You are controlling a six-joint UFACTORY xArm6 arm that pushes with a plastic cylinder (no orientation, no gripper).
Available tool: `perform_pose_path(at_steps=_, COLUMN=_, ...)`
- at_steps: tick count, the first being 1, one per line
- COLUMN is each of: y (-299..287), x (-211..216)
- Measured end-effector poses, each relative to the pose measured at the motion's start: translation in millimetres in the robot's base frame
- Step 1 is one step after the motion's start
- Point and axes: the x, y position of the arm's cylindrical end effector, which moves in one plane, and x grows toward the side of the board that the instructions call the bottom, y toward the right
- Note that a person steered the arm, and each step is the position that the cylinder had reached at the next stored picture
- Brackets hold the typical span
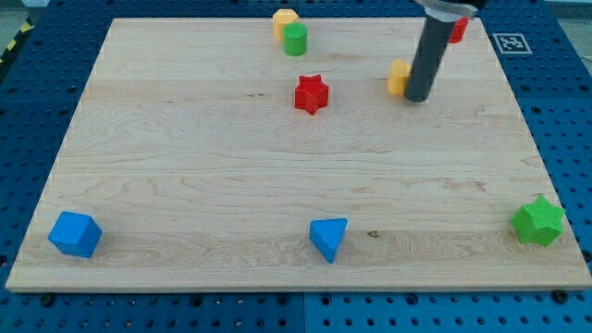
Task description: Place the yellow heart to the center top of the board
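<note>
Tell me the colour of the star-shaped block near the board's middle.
Red star, clearest in the camera view.

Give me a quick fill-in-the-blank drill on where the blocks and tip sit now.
1. My tip touches the ____ block, on its right side in the view.
2. The green cylinder sits beside a ____ block at the view's top.
3. The star near the board's middle is ____.

Missing words: yellow; yellow; red

1. We note the board (185,166): pale wood with visible grain, matt and smooth.
2. The blue table (28,92) around it looks like painted metal, perforated.
3. Our rod (427,55) is dark and matt.
4. The red star (312,94) looks smooth and faintly glossy.
</note>
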Motion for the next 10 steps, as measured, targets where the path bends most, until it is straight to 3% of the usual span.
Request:
perform_pose_path(at_steps=2, y=-26.5, x=-60.8)
perform_pose_path(at_steps=6, y=-68.9, x=-118.7)
perform_pose_path(at_steps=7, y=-42.8, x=-93.9)
perform_pose_path(at_steps=10, y=170.5, x=154.6)
